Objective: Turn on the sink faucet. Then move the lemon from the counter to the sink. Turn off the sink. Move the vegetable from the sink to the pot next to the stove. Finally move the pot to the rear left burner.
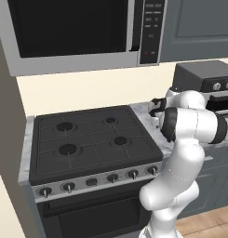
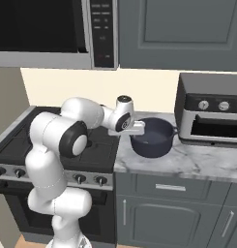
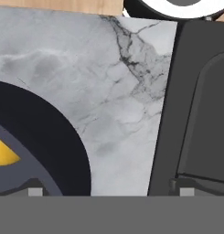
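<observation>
From the left base view, you see the stove (image 1: 94, 139) with four burners, and the rear left burner (image 1: 65, 126) has nothing on it. From the right base view, the pot (image 2: 151, 137) sits on the counter (image 2: 187, 162) just beside the stove, with the hand right at its left rim. From the hand view, your gripper (image 3: 108, 192) has its jaws spread wide, holding nothing, one tip over the pot and one over the stove, and the yellow lemon (image 3: 2, 153) lies inside the pot

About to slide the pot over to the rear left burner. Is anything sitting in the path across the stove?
Nothing visible blocks it. The pot stands on the counter just right of the stove, and the grates between it and the rear left burner are bare. The open gripper is at the pot's left rim.
</observation>
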Available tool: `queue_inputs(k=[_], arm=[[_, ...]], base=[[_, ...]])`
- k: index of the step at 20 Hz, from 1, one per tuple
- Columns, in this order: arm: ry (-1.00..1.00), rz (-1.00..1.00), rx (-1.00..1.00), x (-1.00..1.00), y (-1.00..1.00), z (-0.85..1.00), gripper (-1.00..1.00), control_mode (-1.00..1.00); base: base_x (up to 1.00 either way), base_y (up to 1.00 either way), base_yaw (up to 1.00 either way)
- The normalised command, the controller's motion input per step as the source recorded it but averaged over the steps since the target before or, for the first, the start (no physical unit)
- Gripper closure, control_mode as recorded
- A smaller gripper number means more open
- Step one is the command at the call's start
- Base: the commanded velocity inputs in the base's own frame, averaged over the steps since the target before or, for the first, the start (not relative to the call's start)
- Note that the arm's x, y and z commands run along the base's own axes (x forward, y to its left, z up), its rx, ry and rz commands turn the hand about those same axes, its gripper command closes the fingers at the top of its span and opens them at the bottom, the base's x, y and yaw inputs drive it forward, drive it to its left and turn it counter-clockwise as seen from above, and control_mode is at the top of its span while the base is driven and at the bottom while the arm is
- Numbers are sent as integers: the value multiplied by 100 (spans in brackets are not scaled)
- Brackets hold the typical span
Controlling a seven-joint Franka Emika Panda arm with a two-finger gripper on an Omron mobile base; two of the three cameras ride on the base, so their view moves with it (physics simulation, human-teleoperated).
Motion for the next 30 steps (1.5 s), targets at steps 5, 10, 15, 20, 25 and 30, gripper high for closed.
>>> queue_inputs(k=[5, 10, 15, 20, 25, 30], arm=[[0, 18, 0, 0, -13, -21, 100, -100], [0, 1, 0, 0, 0, -1, 100, -100], [-7, 0, 0, 0, 0, 2, 100, -100], [-18, 3, 0, -1, 2, 22, 100, -100], [-14, 13, -6, 0, 23, 12, 100, -100], [-6, 23, -11, 0, 39, 2, 100, -100]], base=[[0, 0, 0], [0, 0, 0], [0, 0, 0], [0, 0, 0], [0, 0, 0], [0, 0, 0]])
